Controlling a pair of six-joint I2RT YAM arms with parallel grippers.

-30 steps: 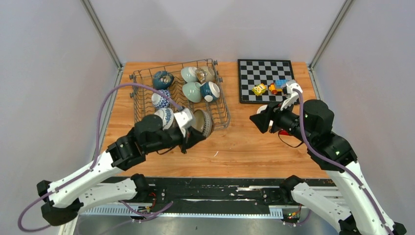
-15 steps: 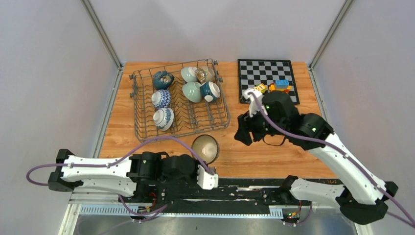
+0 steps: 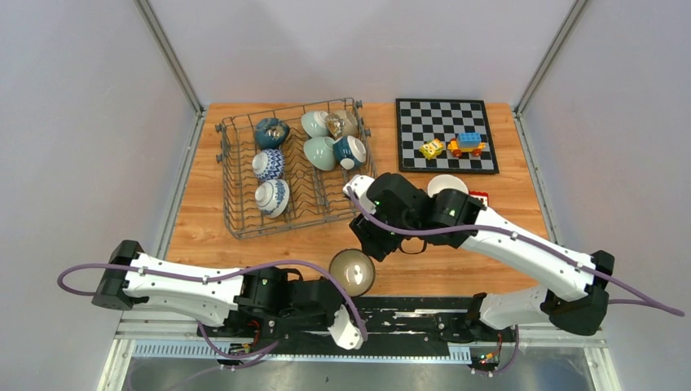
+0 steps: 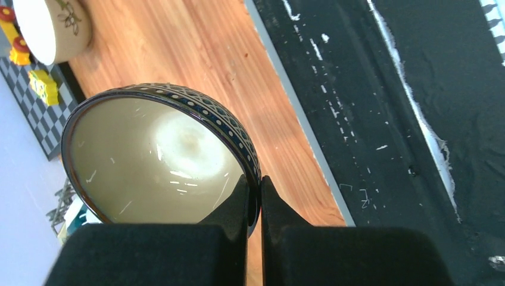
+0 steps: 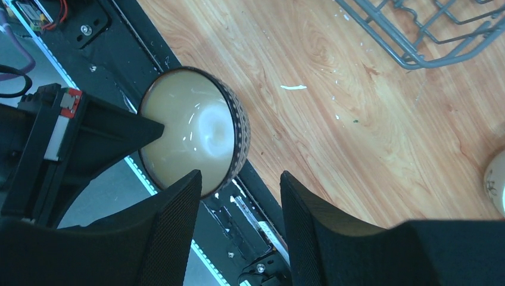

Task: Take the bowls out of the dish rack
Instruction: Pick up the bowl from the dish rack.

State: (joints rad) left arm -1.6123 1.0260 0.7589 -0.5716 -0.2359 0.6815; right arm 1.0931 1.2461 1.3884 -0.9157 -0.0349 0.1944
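At the table's near edge, your left tool was pinching the brown bowl by its rim, and the bowl seemed to hang partly over the black rail. Your right tool, spread, hovered just above it. Letting go there could have tipped it off the edge, or the right tool could have knocked it. Farther off, most of the other bowls sat in the dish rack.

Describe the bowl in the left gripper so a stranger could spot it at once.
Start at the wooden table, at its near edge in front of the dish rack. There the left gripper pinches the rim of one bowl. It alone is gripped, glossy cream inside, dark and dot-patterned outside.
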